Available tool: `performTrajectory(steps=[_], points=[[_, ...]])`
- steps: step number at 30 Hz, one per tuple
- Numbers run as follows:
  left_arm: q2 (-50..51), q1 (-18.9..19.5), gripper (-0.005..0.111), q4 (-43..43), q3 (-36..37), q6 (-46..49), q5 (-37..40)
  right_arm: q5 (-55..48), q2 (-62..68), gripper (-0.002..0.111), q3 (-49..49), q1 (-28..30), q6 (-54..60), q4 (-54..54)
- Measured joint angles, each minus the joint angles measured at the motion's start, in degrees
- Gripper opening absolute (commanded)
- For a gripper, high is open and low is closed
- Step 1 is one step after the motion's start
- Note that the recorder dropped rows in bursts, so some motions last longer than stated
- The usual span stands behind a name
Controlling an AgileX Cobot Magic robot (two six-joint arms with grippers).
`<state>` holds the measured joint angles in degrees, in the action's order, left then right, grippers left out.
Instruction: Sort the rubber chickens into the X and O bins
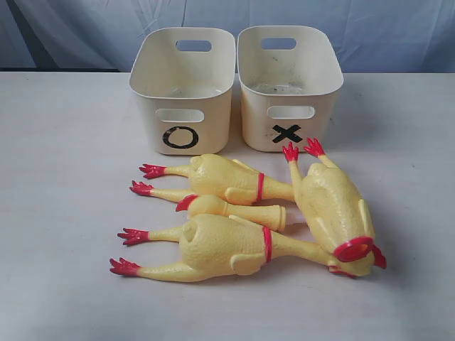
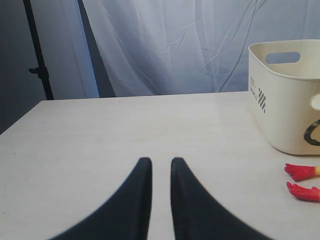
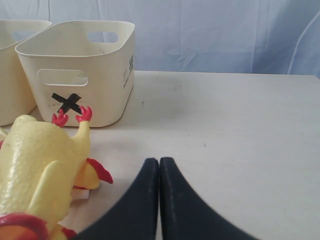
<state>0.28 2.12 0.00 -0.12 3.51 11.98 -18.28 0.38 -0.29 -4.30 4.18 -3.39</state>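
Presently no chicken shows in either bin, so by my judgement sorting has not begun. All four lie on the worktop (image 1: 64, 213) in front of the tubs. The upper large chicken (image 1: 227, 177), the small slim chicken (image 1: 234, 209) and the lower large chicken (image 1: 220, 245) lie side by side, the large ones with their feet to the left, the small one with its head to the left. The right-hand chicken (image 1: 330, 202) lies across the large ones' neck ends, its red feet just beside the X bin (image 1: 323, 106). The O bin (image 1: 153, 106) stands next to it, almost touching.

The left claw (image 2: 160, 162) is nearly clenched, a thin slit between its fingers, and grasps nothing. The right claw (image 3: 159, 161) is clenched tight, also on nothing, near the right-hand chicken.

Risks, as judged:
- The birds touch one another, so lifting one may drag or roll its neighbour.
- The bodies look like smooth, pimpled, soft rubber, plump in the middle and tapering to thin necks and legs. A grip on the rounded belly may slide off.
- The tubs look like thin, light, glossy plastic with rounded corners and slot handles. A long bird lowered askew could catch a rim and push the tub.
- Which bird belongs in which bin cannot be told from the markings alone.
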Motion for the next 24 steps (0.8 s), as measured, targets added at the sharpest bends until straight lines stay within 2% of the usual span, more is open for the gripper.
performTrajectory(steps=[19,24], points=[[0.0,0.0,0.014,0.0,0.0,0.0,0.0,0.1,0.0,0.001,0.0,0.0,0.0,0.0],[0.0,0.0,0.014,0.0,0.0,0.0,0.0,2.6,0.0,0.001,0.1,0.0,0.0,-2.8]])
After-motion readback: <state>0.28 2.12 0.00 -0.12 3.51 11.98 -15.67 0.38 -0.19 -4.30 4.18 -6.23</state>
